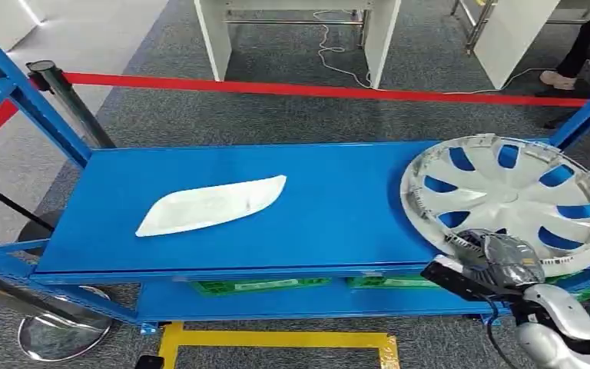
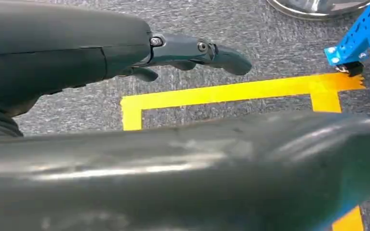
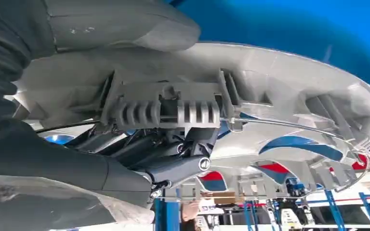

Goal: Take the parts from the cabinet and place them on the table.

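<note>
A silver hubcap (image 1: 507, 188) is held face-down above the right end of the blue shelf top (image 1: 338, 207), overhanging its front edge. My right hand (image 1: 499, 261) grips the hubcap's near rim. In the right wrist view the thumb (image 3: 125, 26) lies over the hubcap (image 3: 279, 86) and the dark fingers (image 3: 173, 161) reach in under its ribbed underside. A flat, elongated white part (image 1: 211, 204) rests left of centre on the shelf top, apart from the hubcap. My left hand (image 2: 192, 53) hangs over the carpet with fingers straight, holding nothing.
Blue uprights (image 1: 23, 92) frame the shelf's left and right ends. Green crates (image 1: 261, 286) sit on the lower shelf. A red barrier belt (image 1: 315, 90) and stanchion (image 1: 69, 100) stand behind. Yellow floor tape (image 2: 221, 91) lies in front. A person's shoe (image 1: 557, 79) shows at the far right.
</note>
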